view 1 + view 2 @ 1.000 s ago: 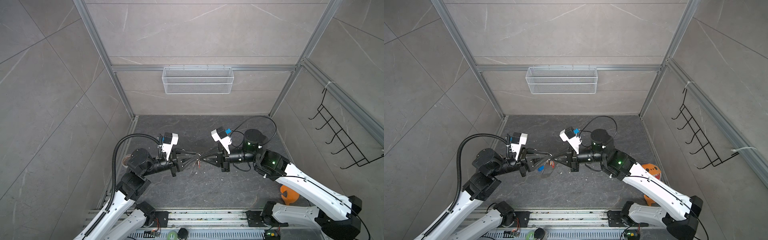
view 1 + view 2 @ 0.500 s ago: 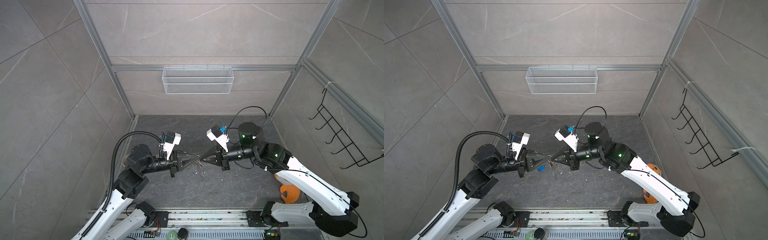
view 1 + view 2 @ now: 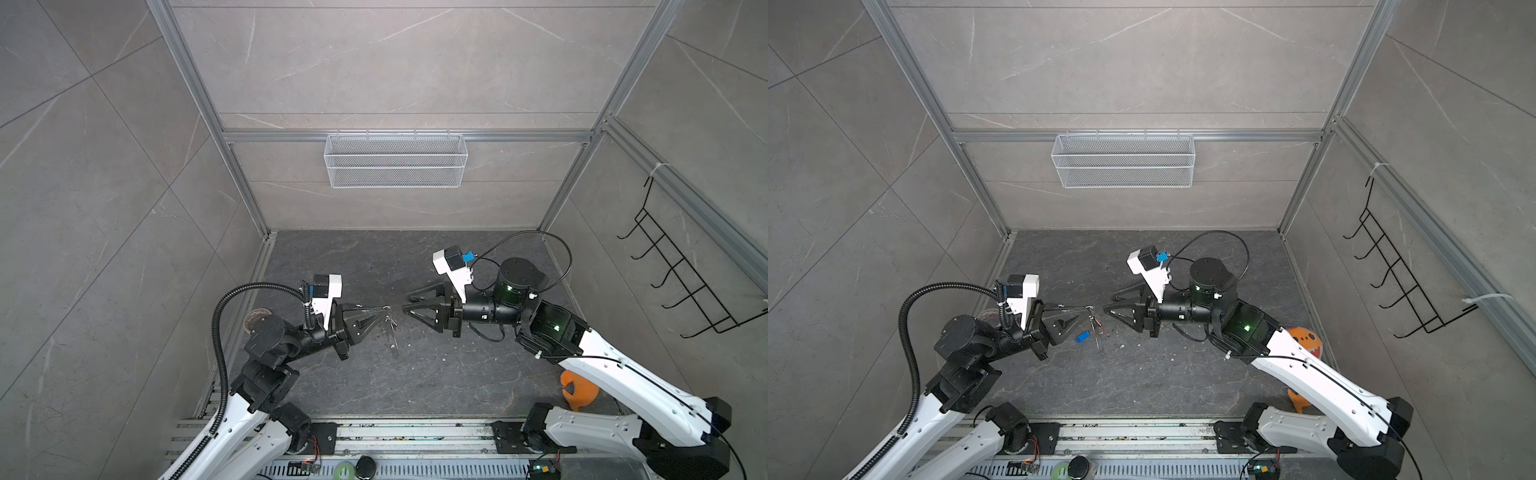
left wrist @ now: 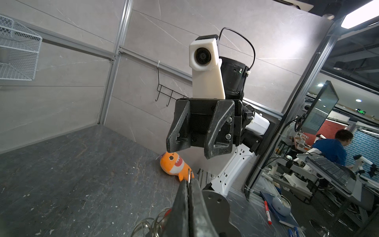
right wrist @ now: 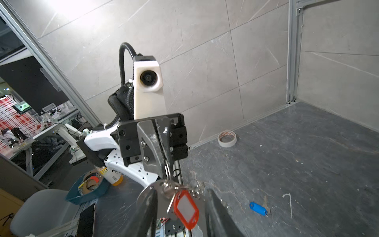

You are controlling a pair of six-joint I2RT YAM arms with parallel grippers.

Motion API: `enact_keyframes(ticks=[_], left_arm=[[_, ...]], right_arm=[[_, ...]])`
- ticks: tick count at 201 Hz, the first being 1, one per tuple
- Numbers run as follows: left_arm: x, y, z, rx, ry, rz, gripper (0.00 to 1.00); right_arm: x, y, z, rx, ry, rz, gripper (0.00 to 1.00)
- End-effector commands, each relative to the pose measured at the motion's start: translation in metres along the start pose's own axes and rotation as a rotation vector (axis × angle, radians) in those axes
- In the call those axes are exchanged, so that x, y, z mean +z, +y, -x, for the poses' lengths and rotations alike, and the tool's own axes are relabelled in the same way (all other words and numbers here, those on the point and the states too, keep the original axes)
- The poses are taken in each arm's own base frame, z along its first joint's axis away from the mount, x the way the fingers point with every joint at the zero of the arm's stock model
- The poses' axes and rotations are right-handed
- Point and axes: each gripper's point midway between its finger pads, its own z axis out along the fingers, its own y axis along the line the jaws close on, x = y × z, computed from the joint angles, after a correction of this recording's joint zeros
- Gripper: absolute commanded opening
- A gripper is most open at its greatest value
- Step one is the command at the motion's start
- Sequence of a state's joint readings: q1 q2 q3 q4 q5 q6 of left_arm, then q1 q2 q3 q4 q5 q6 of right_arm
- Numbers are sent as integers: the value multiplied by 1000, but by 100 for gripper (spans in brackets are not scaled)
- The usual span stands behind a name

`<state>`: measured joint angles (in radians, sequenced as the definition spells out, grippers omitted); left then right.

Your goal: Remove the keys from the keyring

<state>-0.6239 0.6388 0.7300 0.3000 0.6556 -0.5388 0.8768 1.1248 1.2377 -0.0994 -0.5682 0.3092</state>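
Since half a second ago, my right gripper [image 3: 407, 302] has let go of the silver metal keyring of small linked rings [image 3: 389, 323] and pulled back. Its jaws now stand apart with nothing between them, near the keyring but not touching it. The keyring hangs in the air from the tips of my left gripper [image 3: 385, 308], which is clenched on one ring. The red plastic key [image 5: 186, 209] hangs on the rings. The blue plastic key [image 3: 1083, 336] lies flat on the dark stone floor [image 3: 1142, 374], under my left gripper and apart from the keyring. A pale tape roll [image 5: 227, 139] lies by the left wall. An orange shark toy [image 4: 174, 164] lies near the base of my right arm.
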Motion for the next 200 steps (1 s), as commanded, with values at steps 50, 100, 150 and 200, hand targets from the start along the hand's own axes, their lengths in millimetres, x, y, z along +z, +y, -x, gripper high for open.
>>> enact_keyframes(ticks=[50,100,150,200], left_arm=[[-4,-8,37,68,-173,-6,0],[-2,-6,37,55,-180,-9,0],[-3,-8,38,57,-185,-15,0],[-2,-7,38,56,-181,-14,0]], right_arm=[[12,10,16,31,-118,127,39],[18,11,14,47,-115,152,39],[27,3,7,67,-90,136,37],[27,7,8,60,-88,152,20]])
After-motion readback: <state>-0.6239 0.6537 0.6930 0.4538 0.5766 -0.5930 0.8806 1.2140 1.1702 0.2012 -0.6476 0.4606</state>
